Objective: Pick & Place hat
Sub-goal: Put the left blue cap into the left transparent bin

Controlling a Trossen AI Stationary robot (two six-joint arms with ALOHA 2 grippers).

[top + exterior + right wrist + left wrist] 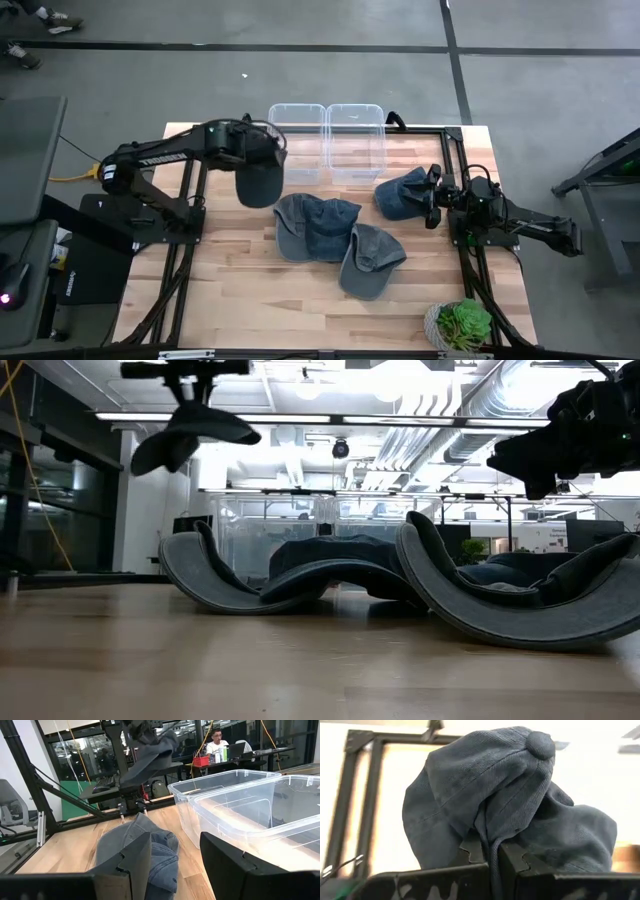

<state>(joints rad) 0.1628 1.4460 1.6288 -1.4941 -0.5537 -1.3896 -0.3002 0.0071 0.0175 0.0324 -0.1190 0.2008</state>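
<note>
The left end effector (pixel 262 160) pinches a dangling hat (pixel 258 185) by a thin fold beside the bins (pixel 327 140); it may slip. The right end effector (pixel 432 197), spread, waits.

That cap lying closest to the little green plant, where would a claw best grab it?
Probably by its brim. The cap lies upside down, its curved brim rising off the table, so fingers coming from above could close on that raised edge. The open right claw is nearest.
</note>
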